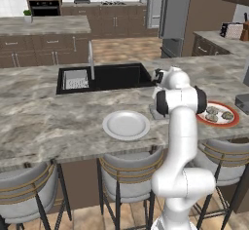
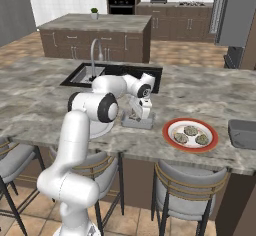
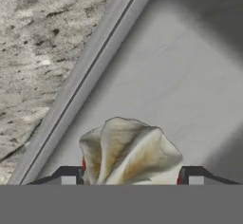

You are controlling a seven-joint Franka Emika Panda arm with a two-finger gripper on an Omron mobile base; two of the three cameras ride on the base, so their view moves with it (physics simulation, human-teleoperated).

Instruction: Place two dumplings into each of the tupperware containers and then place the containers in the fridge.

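Dumplings: one clamped in the tool (image 3: pixel 130 180) over the nearer tupperware container (image 2: pixel 137 123); three on the red-rimmed plate (image 2: pixel 190 135). Second container (image 2: pixel 242 133) at worktop (image 2: pixel 45 95) edge. One white plate (image 1: pixel 126 125). No legible writing.

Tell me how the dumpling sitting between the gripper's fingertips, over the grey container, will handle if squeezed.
The dumpling looks pleated and soft, so it would probably dent rather than resist. Its rounded folds may slip between the gripper tips. It seems small and light; dropped into the container, it would likely settle, not roll far.
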